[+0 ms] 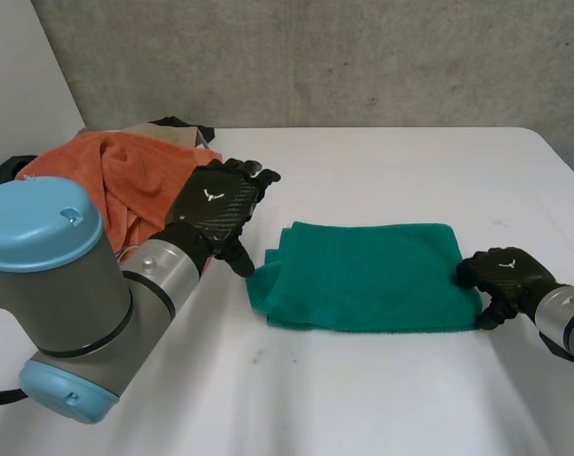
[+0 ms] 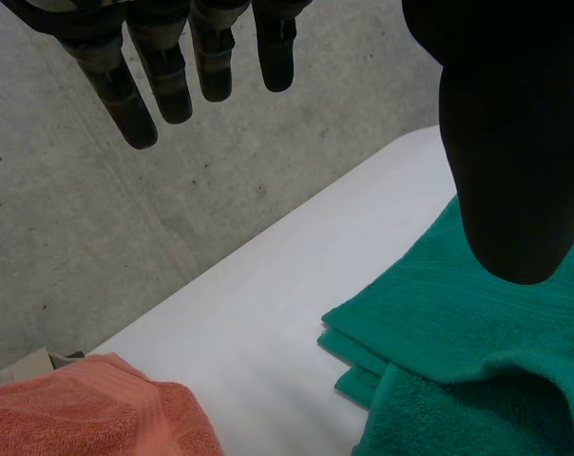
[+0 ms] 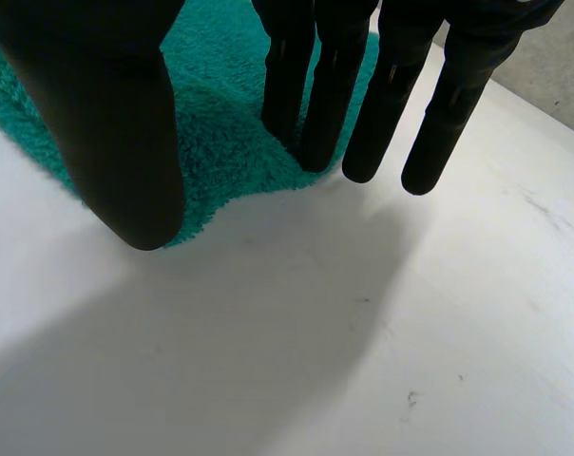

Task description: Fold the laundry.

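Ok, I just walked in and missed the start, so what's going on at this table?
A two-armed robot is working through laundry. A green towel lies folded flat on the white table. The right hand sits at the towel's right edge, its fingers half curled against the cloth. The left hand hovers open by the towel's left end. An orange towel lies crumpled in a pile behind the left hand, not yet folded.

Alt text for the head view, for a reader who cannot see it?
A folded green towel lies on the white table, the robot's right hand half open at its right edge and the left hand open beside its left edge. An orange towel is heaped at the table's far left corner.
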`<action>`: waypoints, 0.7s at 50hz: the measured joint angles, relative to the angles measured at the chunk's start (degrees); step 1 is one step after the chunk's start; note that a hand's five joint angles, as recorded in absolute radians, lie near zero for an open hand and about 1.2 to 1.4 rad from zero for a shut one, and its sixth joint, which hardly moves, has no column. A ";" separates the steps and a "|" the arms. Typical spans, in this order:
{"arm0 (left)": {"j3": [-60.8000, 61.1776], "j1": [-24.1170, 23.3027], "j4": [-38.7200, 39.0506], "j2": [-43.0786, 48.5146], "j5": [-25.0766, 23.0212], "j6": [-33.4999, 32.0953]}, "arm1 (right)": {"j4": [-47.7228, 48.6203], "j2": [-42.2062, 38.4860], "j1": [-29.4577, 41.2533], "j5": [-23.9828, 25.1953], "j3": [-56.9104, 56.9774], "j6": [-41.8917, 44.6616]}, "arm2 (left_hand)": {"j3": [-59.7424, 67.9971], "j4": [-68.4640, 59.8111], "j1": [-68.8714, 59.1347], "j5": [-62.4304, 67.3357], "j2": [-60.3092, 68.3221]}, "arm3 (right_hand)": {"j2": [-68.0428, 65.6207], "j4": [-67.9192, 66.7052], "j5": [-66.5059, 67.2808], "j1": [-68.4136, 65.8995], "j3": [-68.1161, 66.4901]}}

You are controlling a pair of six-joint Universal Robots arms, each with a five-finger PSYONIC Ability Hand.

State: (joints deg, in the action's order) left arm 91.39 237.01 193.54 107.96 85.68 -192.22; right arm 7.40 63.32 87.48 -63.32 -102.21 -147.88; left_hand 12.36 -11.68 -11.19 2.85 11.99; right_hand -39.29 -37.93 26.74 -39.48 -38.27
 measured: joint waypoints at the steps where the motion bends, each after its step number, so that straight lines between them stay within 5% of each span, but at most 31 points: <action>1: 0.01 0.00 0.00 -0.03 0.00 0.00 | -0.08 0.31 0.03 0.00 -0.12 -0.38 | 0.00 0.00 0.00 0.00 0.00 | 0.11 0.23 -0.28 0.21 0.31; 15: 0.56 -0.13 0.00 -0.12 0.00 0.04 | -0.27 1.46 2.11 -0.26 -1.42 -2.14 | 0.00 0.00 0.00 -0.02 0.00 | 3.25 2.18 -1.00 2.83 2.09; 19: 0.59 -0.10 0.00 -0.14 -0.01 0.04 | 0.15 1.24 2.63 -0.56 -1.11 -2.10 | 0.00 0.00 0.00 0.00 0.00 | -23.58 -24.76 25.19 -17.16 -24.42; 21: 0.59 -0.04 0.00 -0.19 -0.01 0.03 | 0.59 1.14 2.78 -1.14 -0.50 -1.94 | 0.00 0.00 0.00 -0.02 0.00 | -26.25 -29.46 28.82 -20.20 -28.84; 27: 0.70 0.16 -0.05 -0.69 0.01 0.05 | 2.34 1.47 5.51 -7.96 3.96 0.43 | 0.00 0.00 0.00 0.00 0.00 | -26.25 -30.50 29.35 -20.20 -29.60; 35: 0.81 1.14 -0.09 -2.08 0.07 0.09 | 3.47 1.93 20.17 -15.72 12.41 8.06 | 0.00 0.00 0.00 -0.02 0.00 | -26.25 -30.65 30.09 -20.20 -29.60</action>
State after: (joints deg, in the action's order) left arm 92.20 238.15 193.45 105.88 85.75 -192.13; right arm 10.87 65.25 107.64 -79.03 -89.79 -139.82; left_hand 12.36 -11.68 -11.19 2.83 11.99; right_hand -65.54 -68.58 56.82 -59.68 -67.87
